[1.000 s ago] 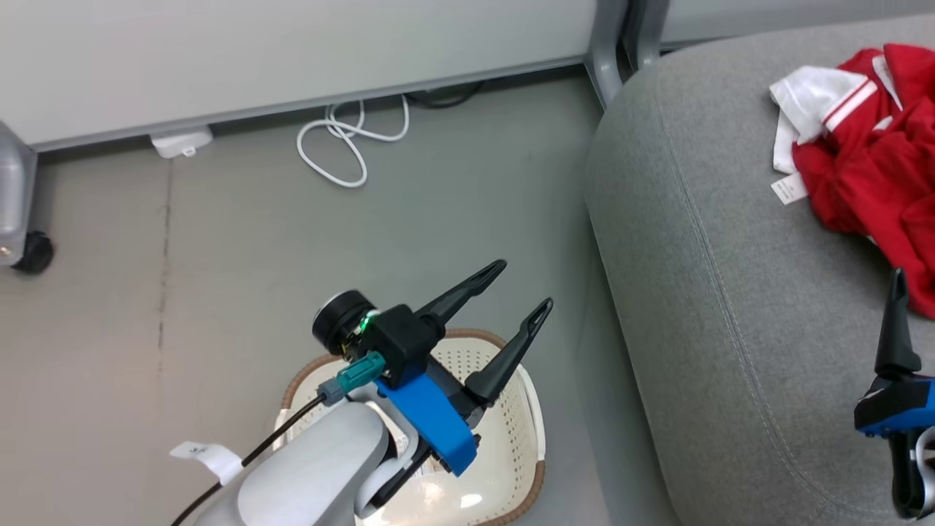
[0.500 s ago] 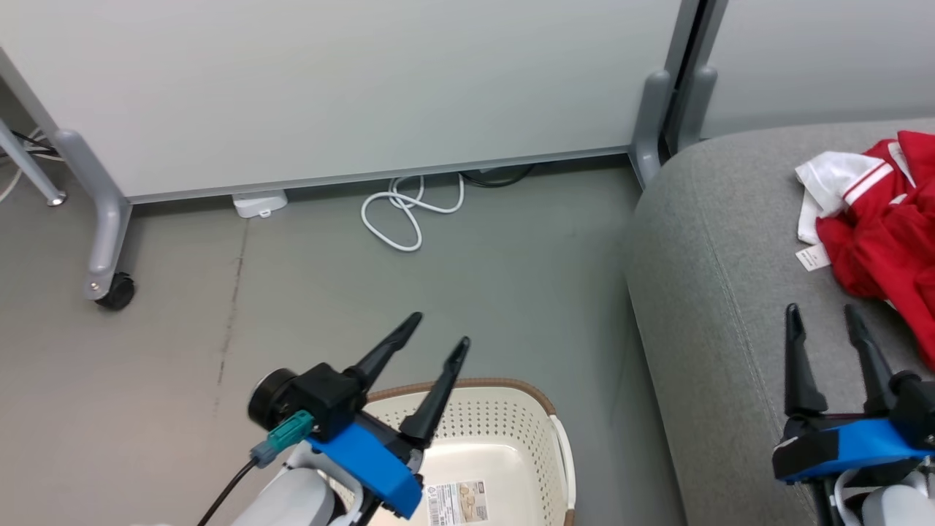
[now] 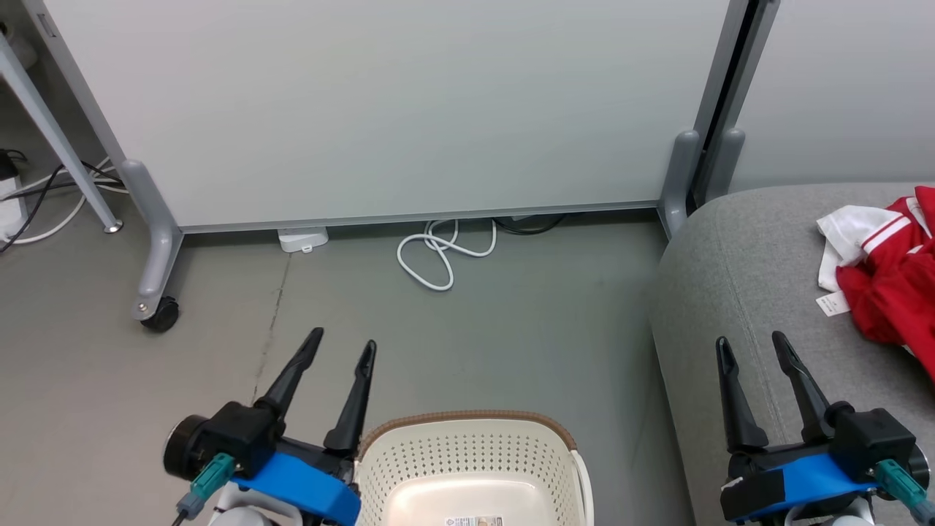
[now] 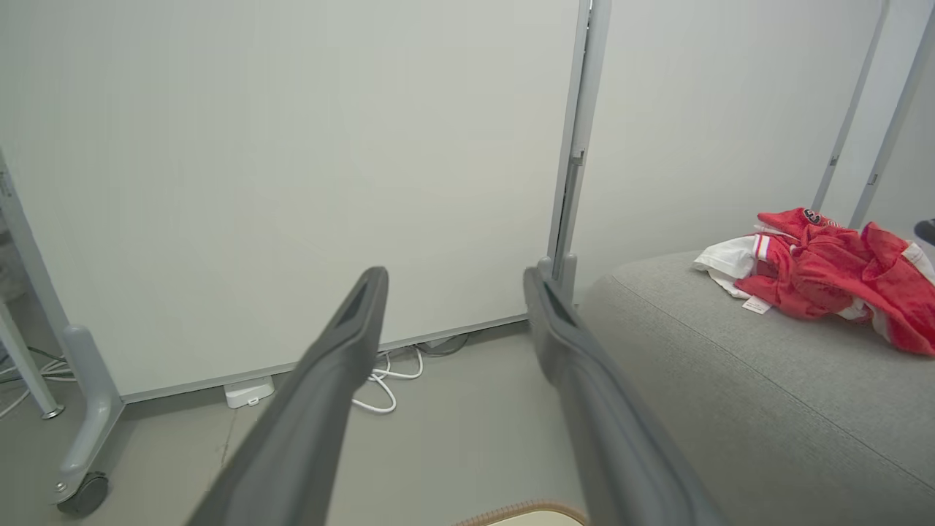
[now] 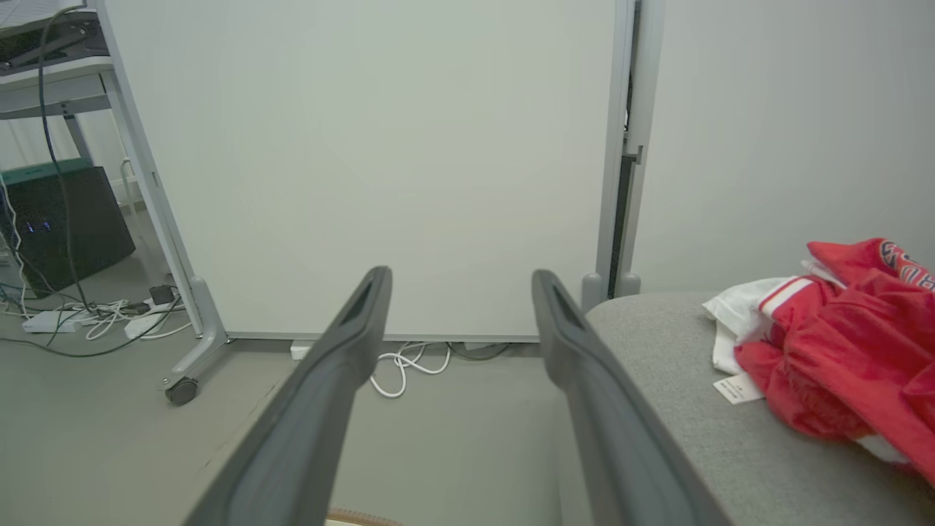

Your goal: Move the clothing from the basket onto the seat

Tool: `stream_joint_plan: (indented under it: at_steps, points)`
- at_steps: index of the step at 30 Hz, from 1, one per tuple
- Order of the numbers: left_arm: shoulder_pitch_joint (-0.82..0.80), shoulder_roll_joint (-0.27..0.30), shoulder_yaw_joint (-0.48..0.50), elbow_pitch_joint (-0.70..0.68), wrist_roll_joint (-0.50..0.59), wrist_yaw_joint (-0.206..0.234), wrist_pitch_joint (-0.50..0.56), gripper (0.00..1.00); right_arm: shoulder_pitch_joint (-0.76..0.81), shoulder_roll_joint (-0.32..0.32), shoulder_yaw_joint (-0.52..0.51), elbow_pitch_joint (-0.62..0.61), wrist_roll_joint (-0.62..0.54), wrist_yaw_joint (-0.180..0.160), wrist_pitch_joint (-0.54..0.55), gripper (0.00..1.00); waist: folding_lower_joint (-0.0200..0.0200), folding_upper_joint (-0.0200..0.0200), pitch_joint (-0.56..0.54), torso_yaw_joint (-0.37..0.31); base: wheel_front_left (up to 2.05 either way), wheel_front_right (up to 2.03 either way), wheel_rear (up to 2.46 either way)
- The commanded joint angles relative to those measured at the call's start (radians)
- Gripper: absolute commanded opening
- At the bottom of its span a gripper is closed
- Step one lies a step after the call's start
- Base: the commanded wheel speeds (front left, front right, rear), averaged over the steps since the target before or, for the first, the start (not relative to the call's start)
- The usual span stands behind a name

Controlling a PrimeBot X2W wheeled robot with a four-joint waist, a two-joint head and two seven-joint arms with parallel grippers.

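Head view: clothing (image 3: 895,292) lies right edge on seat (image 3: 730,292), up-right of my right gripper (image 3: 750,340), spread, empty; left gripper (image 3: 343,337) spread, farther off

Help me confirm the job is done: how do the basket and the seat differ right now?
The basket shows a bare bottom with just a label, while the seat carries the red clothing. The basket is cream perforated plastic with a brown rim; the seat is grey fabric with a seam. The basket is small and stands on the floor; the seat is far bigger. Both have rounded edges.
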Motion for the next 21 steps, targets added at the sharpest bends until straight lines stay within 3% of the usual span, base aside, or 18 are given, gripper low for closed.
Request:
stream_joint_plan:
  at_steps: [1,21]
  points:
    - [0.026,-0.011,0.039,-0.013,0.024,0.009,-0.002,1.00,0.025,0.005,0.006,-0.015,0.004,0.000,0.000,1.00,0.0001,-0.0001,-0.006,0.004,0.00,0.00,0.00]
    - [0.182,-0.091,0.308,-0.089,0.181,0.008,-0.002,1.00,0.133,0.008,-0.044,-0.121,-0.009,0.000,0.000,1.00,0.0001,-0.0001,-0.036,0.004,0.00,0.00,0.00]
